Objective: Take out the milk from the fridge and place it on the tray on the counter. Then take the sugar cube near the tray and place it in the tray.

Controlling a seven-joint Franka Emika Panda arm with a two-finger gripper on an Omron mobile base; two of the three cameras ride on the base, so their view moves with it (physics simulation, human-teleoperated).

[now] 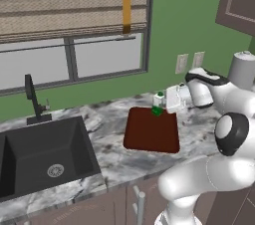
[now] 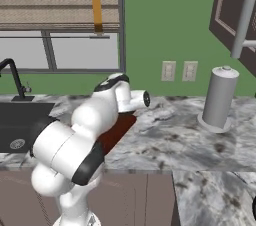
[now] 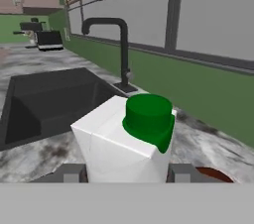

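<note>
My gripper [image 1: 164, 103] is shut on the milk [image 1: 158, 101], a small white carton with a green cap, and holds it just above the far edge of the dark reddish-brown tray [image 1: 152, 132] on the marbled counter [image 1: 114, 162]. Close up in the hand view, the milk [image 3: 116, 148] sits between the two fingertips [image 3: 69, 173], with its green cap on top. In the right base view the arm hides most of the tray [image 2: 117, 129]. The sugar cube and the fridge are out of view.
A black sink [image 1: 45, 154] with a black faucet [image 1: 34, 100] lies left of the tray. A grey paper-towel roll [image 2: 220, 99] stands on the counter to the right. A window and a green wall with outlets [image 1: 182, 63] run behind.
</note>
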